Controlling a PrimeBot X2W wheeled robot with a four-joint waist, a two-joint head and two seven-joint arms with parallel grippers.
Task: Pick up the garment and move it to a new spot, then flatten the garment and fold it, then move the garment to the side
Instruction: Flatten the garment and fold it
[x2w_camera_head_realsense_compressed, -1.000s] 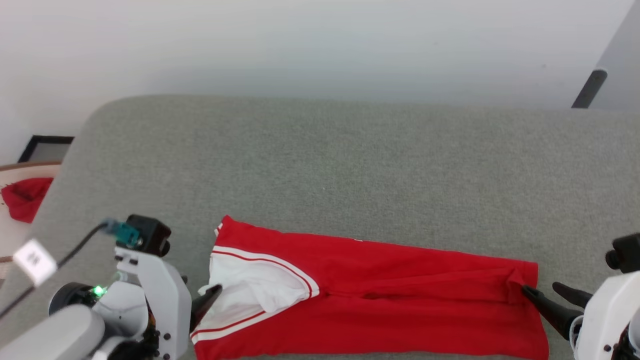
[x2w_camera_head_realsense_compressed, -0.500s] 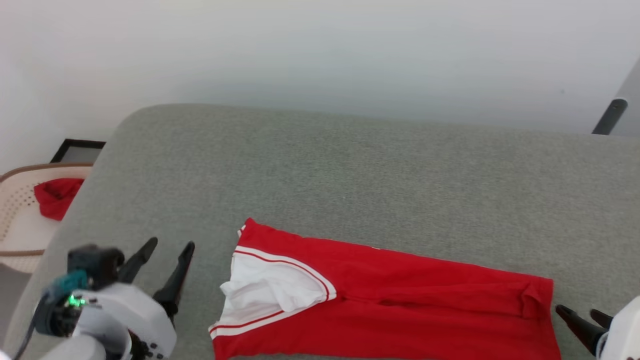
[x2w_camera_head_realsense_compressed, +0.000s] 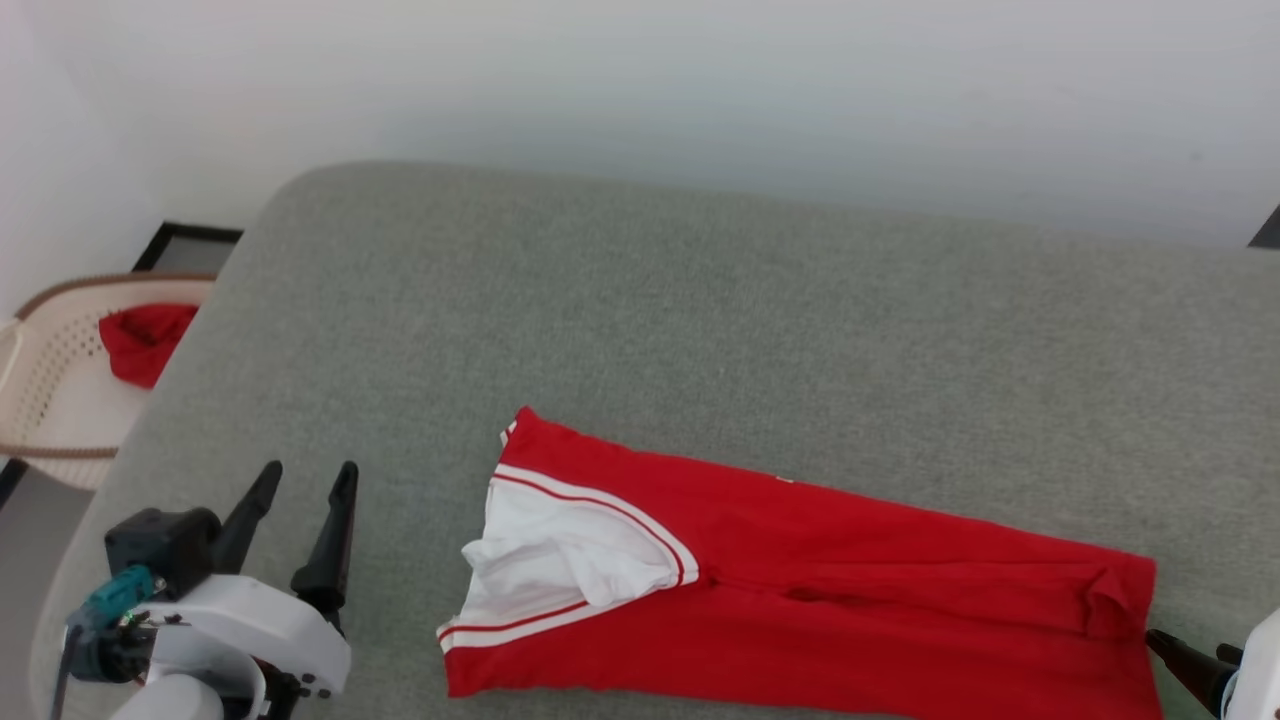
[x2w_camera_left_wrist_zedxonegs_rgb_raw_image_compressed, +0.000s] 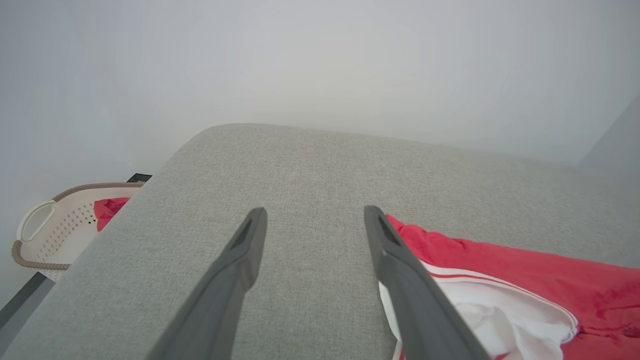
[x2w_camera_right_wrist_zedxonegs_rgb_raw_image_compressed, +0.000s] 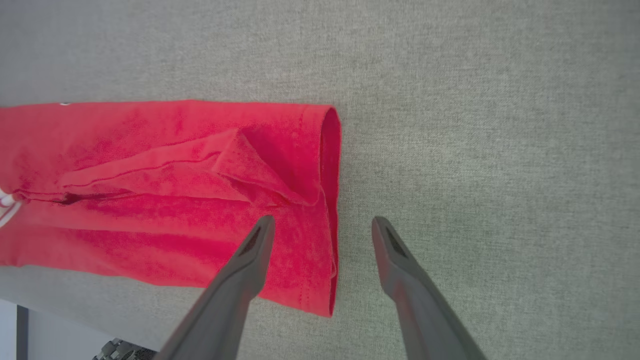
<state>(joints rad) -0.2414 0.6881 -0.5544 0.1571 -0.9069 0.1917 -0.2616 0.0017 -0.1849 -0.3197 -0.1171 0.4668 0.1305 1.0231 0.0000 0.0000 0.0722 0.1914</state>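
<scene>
Garment (x2w_camera_head_realsense_compressed: 800, 590) is lying half-folded on padded surface (x2w_camera_head_realsense_compressed: 700, 300); left end effector (x2w_camera_head_realsense_compressed: 308, 470) and right end effector (x2w_camera_right_wrist_zedxonegs_rgb_raw_image_compressed: 324, 220) are hovering empty, wide open, flanking it, likely for next fold.

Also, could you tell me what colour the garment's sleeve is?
The sleeve is white, red-trimmed; head view.
</scene>
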